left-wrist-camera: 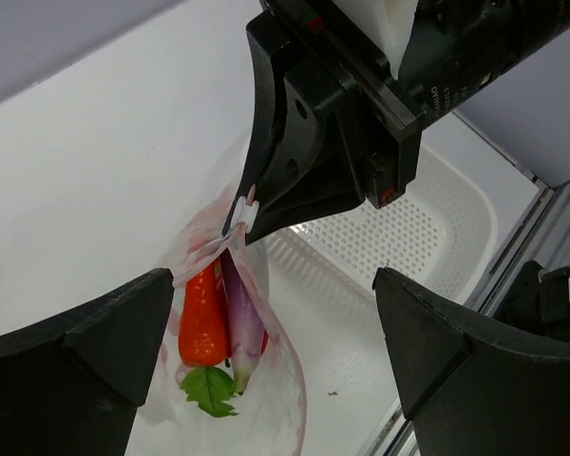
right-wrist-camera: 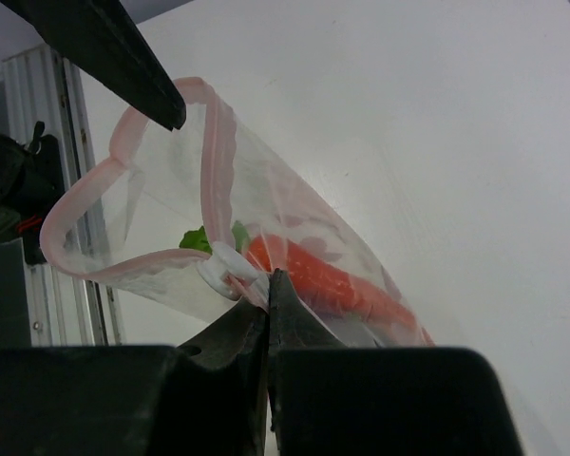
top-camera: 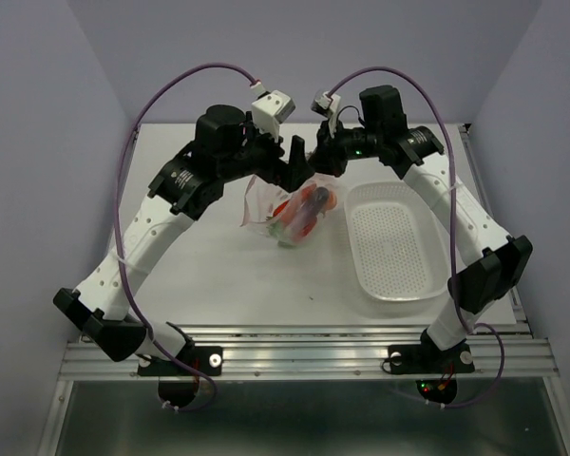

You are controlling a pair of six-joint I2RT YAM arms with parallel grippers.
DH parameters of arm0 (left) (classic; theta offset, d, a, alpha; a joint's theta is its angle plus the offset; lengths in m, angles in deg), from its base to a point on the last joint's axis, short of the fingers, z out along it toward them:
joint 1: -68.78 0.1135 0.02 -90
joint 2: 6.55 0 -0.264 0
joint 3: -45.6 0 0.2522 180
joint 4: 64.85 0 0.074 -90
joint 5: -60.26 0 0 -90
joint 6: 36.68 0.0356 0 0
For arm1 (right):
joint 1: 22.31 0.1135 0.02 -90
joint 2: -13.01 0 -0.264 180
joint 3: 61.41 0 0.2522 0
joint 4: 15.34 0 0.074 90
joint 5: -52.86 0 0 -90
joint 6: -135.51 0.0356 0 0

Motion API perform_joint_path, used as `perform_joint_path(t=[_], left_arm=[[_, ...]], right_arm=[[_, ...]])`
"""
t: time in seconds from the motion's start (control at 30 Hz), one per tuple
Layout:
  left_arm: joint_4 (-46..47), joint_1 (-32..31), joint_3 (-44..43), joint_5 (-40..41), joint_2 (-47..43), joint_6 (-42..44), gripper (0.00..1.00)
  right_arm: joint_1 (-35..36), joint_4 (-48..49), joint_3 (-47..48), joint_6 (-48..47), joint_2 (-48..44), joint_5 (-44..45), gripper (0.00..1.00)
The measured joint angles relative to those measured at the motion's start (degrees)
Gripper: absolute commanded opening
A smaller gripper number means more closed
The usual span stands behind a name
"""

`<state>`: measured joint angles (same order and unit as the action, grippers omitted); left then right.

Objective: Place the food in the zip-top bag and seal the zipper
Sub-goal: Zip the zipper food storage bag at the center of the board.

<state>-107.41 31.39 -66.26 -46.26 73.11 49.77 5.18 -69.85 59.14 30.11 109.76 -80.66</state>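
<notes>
The zip-top bag [top-camera: 287,211] is clear with pink dots and sits at the table's middle back. Inside it are an orange-red carrot [left-wrist-camera: 202,313] with a green top [left-wrist-camera: 209,389], a purple eggplant [left-wrist-camera: 243,318] and something red behind them. My right gripper [right-wrist-camera: 269,283] is shut on the bag's mouth edge beside the white slider [right-wrist-camera: 220,267]. The pink zipper [right-wrist-camera: 215,142] curves round the open mouth. My left gripper [left-wrist-camera: 275,370] is open, its fingers wide apart either side of the hanging bag. One left fingertip [right-wrist-camera: 164,107] is close to the bag's rim.
A white perforated basket [top-camera: 391,242] lies right of the bag, with nothing visible in it, and also shows in the left wrist view [left-wrist-camera: 437,228]. The metal rail [top-camera: 304,347] runs along the table's near edge. Both arms crowd the back centre.
</notes>
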Motion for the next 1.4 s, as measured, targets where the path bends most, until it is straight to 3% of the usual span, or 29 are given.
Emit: perform_joint_path(t=[0.07,0.33,0.57,0.7,1.0,1.4], left_arm=[[0.28,0.0,0.55,-0.5,0.02,0.57,0.98],[1.73,0.0,0.61,-1.07,1.29,2.03,0.73],[1.79,0.0,0.61,-1.07,3.8,2.32,0.61],[1.86,0.0,0.79,-1.55,3.89,2.32,0.41],[1.99,-0.28,1.79,-2.82,3.89,2.21,0.19],[4.72,-0.52,7.76,2.84,1.36,1.6,0.14]], right_arm=[[0.09,-0.07,0.0,0.17,0.2,-0.17,0.01],[0.7,-1.51,0.0,-1.2,0.24,-3.39,0.01],[1.11,-2.62,-0.02,-2.6,0.24,-5.51,0.01],[1.11,-2.78,-0.02,-3.08,0.24,-6.03,0.01],[1.09,-2.86,-0.13,-3.32,0.24,-5.7,0.01],[1.53,-2.05,-2.27,-1.29,-0.79,-0.87,0.01]])
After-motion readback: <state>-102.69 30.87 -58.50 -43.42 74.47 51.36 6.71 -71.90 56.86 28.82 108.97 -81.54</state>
